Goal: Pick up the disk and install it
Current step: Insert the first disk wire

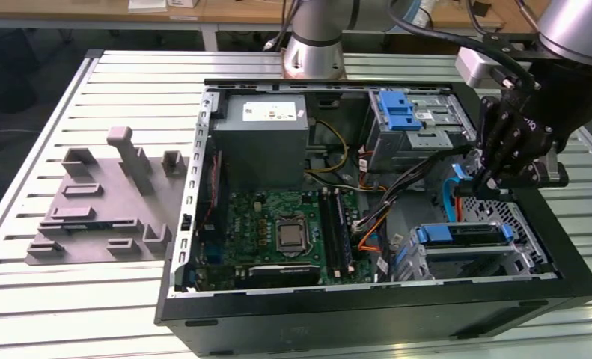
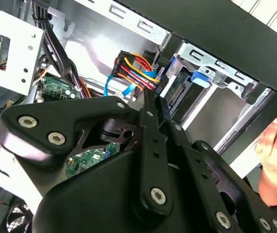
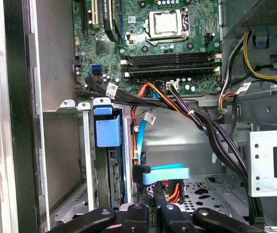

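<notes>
The computer case [image 1: 376, 314] is lying open on the slatted counter [image 1: 126, 82], and the arm is reaching down into the end of it that lies toward the exterior view's right. The gripper [image 1: 483, 185] is hanging over the metal drive cage [image 1: 520, 258] in that corner, among the loose cables.

In both wrist views the fingers [image 3: 138, 213] are looking drawn together, with nothing of the disk between them. Their tips are sitting right beside the black plug of a light blue flat cable [image 3: 165, 174]; whether they are actually pinching that plug I cannot tell. A bundle of red, orange and yellow wires [image 2: 133, 70] is running just past the tip of the gripper [image 2: 146, 97] in the second wrist view.

The disk [image 1: 460, 234] is already sitting in a slot of the drive cage, apart from the gripper. In the first wrist view the disk [image 3: 113, 170] is standing on edge between the cage's metal walls, with the blue tab of its carrier facing out. In the second wrist view the disk [image 2: 175, 92] is showing just beyond the fingers.

Deeper in the case the green circuit board [image 1: 286, 228] is lying flat, with the grey power box [image 1: 266, 142] beside it. A person's hand [image 2: 274, 160] is resting at the outer rim of the case. A grey holder [image 1: 101, 202] is standing on the counter toward the exterior view's left, well apart from the case.
</notes>
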{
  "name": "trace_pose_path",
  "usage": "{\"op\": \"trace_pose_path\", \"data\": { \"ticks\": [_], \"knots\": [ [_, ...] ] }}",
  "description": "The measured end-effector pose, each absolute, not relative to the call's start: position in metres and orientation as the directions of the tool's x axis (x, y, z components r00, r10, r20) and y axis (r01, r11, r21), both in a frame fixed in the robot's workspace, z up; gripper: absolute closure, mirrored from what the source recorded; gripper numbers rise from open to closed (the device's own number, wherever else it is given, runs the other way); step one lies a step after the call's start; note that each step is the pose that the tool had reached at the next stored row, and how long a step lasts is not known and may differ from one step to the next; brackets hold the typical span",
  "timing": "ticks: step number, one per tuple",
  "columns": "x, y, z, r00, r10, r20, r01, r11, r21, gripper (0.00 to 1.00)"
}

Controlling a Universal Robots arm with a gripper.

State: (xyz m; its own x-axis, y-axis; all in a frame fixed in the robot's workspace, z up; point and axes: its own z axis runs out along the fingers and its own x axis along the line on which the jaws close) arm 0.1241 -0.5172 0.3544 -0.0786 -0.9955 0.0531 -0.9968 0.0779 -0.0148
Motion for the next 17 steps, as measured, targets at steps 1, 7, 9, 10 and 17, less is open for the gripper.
{"op": "trace_pose_path", "data": {
  "ticks": [1, 7, 9, 10, 17],
  "knots": [
    [0.1241, -0.5172, 0.3543, -0.079, -0.995, 0.053, -0.997, 0.078, -0.015, 0.84],
    [0.1241, -0.5173, 0.3542, -0.079, -0.996, 0.053, -0.997, 0.078, -0.015, 0.84],
    [0.1240, -0.5183, 0.3539, -0.079, -0.996, 0.050, -0.997, 0.078, -0.015, 0.84],
    [0.1240, -0.5193, 0.3539, -0.079, -0.996, 0.050, -0.997, 0.078, -0.015, 0.84],
    [0.1240, -0.5268, 0.3531, -0.079, -0.996, 0.049, -0.997, 0.078, -0.014, 0.84]
  ]
}}
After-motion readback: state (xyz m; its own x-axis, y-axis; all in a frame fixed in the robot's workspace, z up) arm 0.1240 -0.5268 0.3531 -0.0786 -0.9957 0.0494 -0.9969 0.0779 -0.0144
